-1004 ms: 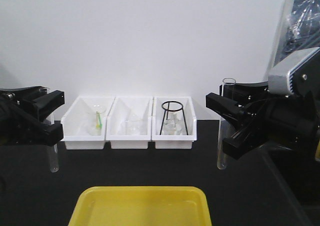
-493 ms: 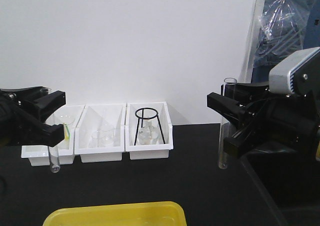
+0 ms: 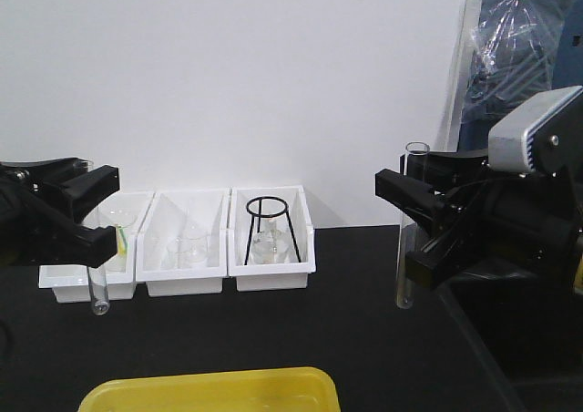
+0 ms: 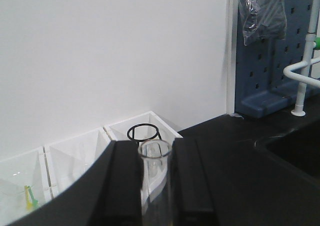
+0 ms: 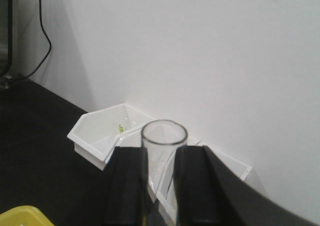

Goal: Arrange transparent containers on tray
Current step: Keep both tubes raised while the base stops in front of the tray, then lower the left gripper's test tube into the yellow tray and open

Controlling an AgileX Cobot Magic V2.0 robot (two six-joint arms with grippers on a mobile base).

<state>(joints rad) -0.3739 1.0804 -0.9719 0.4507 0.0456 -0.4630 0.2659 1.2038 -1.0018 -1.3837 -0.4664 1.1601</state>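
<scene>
Two clear test tubes hang upright over the black tabletop. My left gripper point(image 3: 96, 213) is shut on the narrower tube point(image 3: 98, 289), whose round bottom hangs in front of the leftmost bin. The left wrist view looks down on that tube's open rim point(image 4: 155, 148), held in the left gripper point(image 4: 155, 186). My right gripper point(image 3: 407, 225) is shut on the longer tube point(image 3: 404, 280) at mid right; its rim point(image 5: 164, 133) shows in the right gripper point(image 5: 162, 186). The yellow tray point(image 3: 209, 392) lies at the bottom edge, left of centre, between and below both grippers.
Three white bins point(image 3: 187, 284) stand in a row against the white wall, holding glass beakers; the right bin holds a black ring tripod point(image 3: 270, 221). A blue pegboard with a plastic bag point(image 3: 510, 66) stands at the far right.
Since a second ago the bins and tray have slid left in the front view, then stayed still. Both grippers hold their tubes in the same place in the picture.
</scene>
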